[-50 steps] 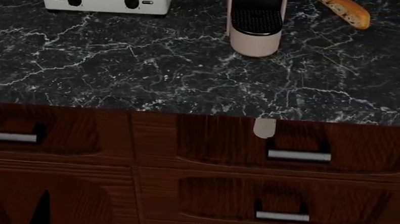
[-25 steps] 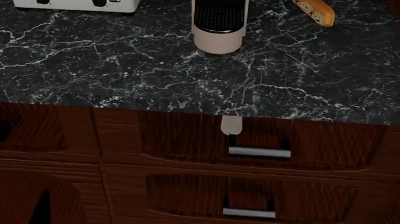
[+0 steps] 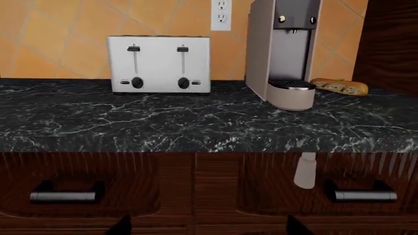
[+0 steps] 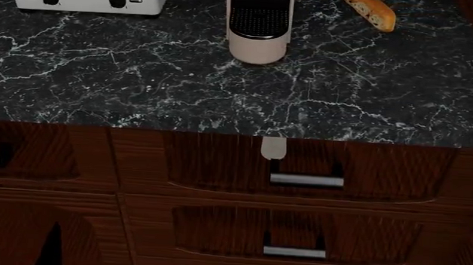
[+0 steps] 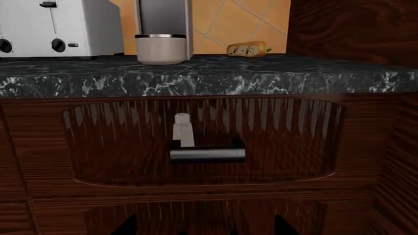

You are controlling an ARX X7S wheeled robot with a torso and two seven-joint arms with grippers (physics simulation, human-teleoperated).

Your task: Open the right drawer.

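head view unchanged, right drawer (image 4: 299, 171) shut; both grippers' state cannot be told

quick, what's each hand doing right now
Left hand: only dark fingertips show at the wrist view's edge; open or closed cannot be told.
Right hand: same, only fingertips; cannot be told.

A home kitchen, rendered: a black white-veined marble countertop (image 3: 163, 122) carries a white two-slot toaster (image 3: 158, 63), a beige pod coffee machine (image 3: 284, 51) and what looks like a bread loaf (image 3: 339, 86) — orange diagonal wall tiles (image 3: 58, 44) behind, reddish-brown wood-grain drawers (image 4: 299, 171) below.
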